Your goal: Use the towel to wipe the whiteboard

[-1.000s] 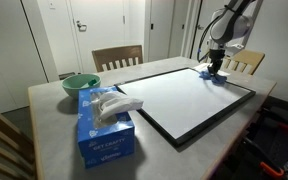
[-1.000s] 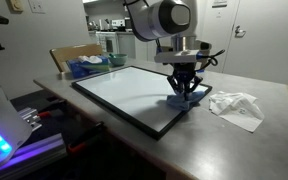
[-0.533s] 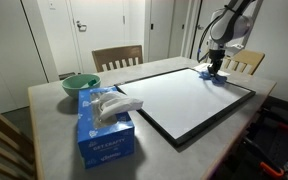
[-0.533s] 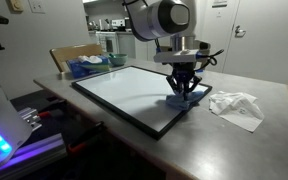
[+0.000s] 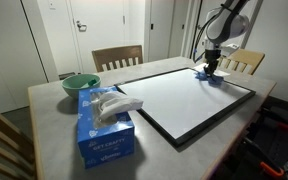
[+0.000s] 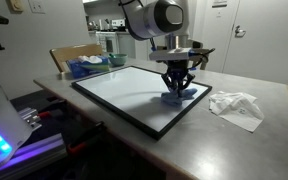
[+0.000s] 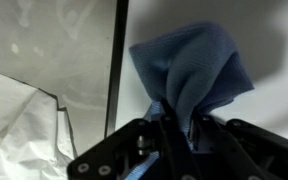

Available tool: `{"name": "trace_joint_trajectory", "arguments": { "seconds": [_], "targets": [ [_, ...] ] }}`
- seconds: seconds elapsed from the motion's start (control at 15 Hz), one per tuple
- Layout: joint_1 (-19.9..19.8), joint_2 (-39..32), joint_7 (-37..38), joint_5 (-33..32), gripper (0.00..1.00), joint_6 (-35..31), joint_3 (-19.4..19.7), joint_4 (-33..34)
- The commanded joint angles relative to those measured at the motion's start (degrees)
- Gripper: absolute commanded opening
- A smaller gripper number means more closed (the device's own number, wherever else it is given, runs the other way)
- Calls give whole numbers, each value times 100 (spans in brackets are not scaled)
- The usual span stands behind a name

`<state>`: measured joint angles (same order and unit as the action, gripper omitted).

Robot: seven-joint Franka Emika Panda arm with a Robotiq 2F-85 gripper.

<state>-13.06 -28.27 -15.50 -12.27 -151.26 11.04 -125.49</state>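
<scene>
Towel, blue and bunched, sits on the whiteboard at its far right corner, pinched tight in the closed jaws of the gripper. Near left, the tissue box has a white tissue poking out; what the green bowl holds cannot be told. Since a second ago, gripper and towel have slid slightly inward from the board's edge

Text can be read in an exterior view. Blue tissue box on the desk: pale printing on the front face in an exterior view, reading 'GET CRAFTY'.
</scene>
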Motion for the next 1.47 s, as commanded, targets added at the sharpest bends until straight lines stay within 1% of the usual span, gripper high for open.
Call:
{"name": "trace_joint_trajectory", "arguments": {
  "seconds": [0.0,0.27,0.4,0.47,0.8,0.87,1.13,1.4],
  "targets": [
    [246,-82,239,-87,4,192,-76,-50],
    [478,-47,327,-190,4,260,-93,-63],
    [516,-35,345,-228,4,287,-70,-63],
    [412,36,249,-165,15,225,-74,16],
    [436,38,263,-180,15,239,-75,16],
    [504,20,297,-242,4,286,-64,42],
    [807,0,381,-386,4,494,-203,187],
    [1019,-1,269,-284,4,800,-517,326]
  ]
}}
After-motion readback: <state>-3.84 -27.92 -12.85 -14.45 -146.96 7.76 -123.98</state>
